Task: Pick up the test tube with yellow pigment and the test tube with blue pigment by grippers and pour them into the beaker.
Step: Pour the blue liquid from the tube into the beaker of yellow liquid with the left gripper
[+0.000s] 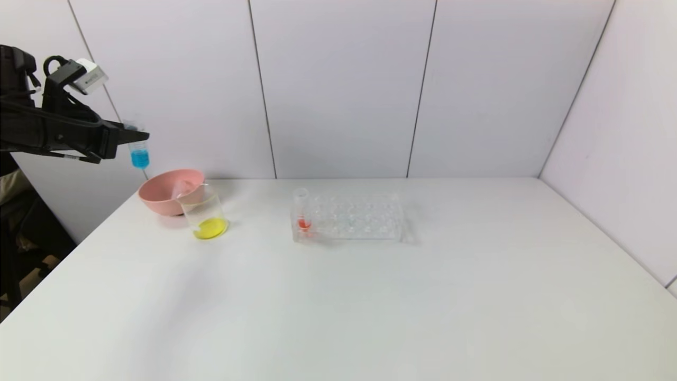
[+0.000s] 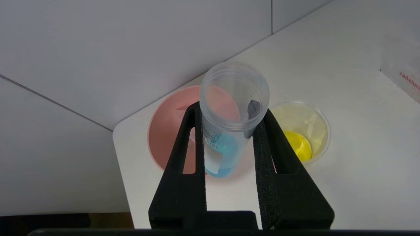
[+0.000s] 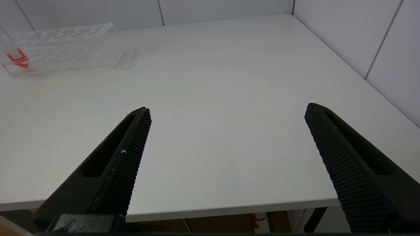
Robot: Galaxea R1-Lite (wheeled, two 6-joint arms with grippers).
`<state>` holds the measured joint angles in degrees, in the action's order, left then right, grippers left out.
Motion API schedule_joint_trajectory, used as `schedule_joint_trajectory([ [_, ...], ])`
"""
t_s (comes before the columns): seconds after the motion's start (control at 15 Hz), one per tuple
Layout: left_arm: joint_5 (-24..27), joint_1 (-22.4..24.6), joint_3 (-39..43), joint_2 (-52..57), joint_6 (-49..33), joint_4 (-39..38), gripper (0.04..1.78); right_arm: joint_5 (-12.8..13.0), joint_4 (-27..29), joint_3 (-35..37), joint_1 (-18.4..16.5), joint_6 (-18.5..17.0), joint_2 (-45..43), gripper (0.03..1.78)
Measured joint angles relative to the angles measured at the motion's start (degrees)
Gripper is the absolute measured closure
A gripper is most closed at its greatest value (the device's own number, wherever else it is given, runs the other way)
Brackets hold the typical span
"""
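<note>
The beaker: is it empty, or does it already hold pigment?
Holds pigment: yellow liquid lies at the bottom of the beaker, beside the pink bowl.

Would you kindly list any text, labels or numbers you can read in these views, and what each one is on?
Test tube with blue pigment: dark print on its wall, too blurred to read.
Red lettering at the left wrist view's edge: cut off, unreadable; I cannot tell what it is on.
White box on the left gripper: a dark mark, too small to read.
Beaker, pink bowl, tube rack: none legible.
</note>
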<state>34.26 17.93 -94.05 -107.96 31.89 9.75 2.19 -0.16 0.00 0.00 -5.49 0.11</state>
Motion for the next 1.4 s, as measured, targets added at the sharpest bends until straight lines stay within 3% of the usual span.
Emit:
schedule_joint_trajectory([
  [0.33,5.3,2.7,-15.5,-5.9,23.1,22.4,1.38,0.0,0.0,0.0,0.0,0.0,0.0,0.10],
  [0.53,6.9,3.3,-19.5,-9.1,35.0,32.1,1.38,0.0,0.0,0.0,0.0,0.0,0.0,0.10],
  [1.0,5.5,3.1,-20.7,-11.9,42.0,32.7,1.38,0.0,0.0,0.0,0.0,0.0,0.0,0.10],
  [1.4,-2.1,2.1,-21.3,-11.3,48.4,37.7,1.38,0.0,0.0,0.0,0.0,0.0,0.0,0.10],
])
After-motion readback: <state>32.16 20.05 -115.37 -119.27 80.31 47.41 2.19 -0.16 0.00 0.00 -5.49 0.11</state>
